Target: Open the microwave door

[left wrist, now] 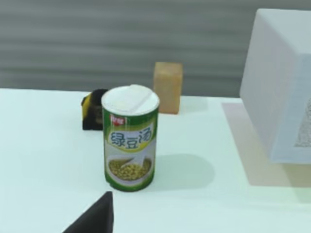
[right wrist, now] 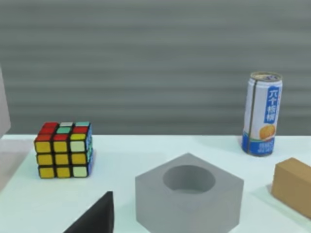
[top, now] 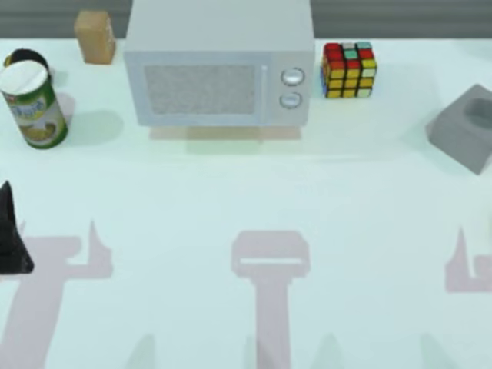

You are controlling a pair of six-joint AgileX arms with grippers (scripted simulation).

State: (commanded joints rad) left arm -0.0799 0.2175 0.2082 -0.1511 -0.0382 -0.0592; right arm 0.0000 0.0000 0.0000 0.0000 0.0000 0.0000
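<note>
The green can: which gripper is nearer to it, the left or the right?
Left. The left gripper sits at the table's left edge, just in front of the green can. The right gripper is outside the top view, past the table's right side.

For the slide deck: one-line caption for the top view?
Closed microwave at table's far edge, green can left, puzzle cube right.

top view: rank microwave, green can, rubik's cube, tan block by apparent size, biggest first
1. microwave, largest by far.
2. green can.
3. rubik's cube, only slightly smaller than the can; the can stands tall and nearer the overhead camera, so this order is unsure.
4. tan block, smallest.
</note>
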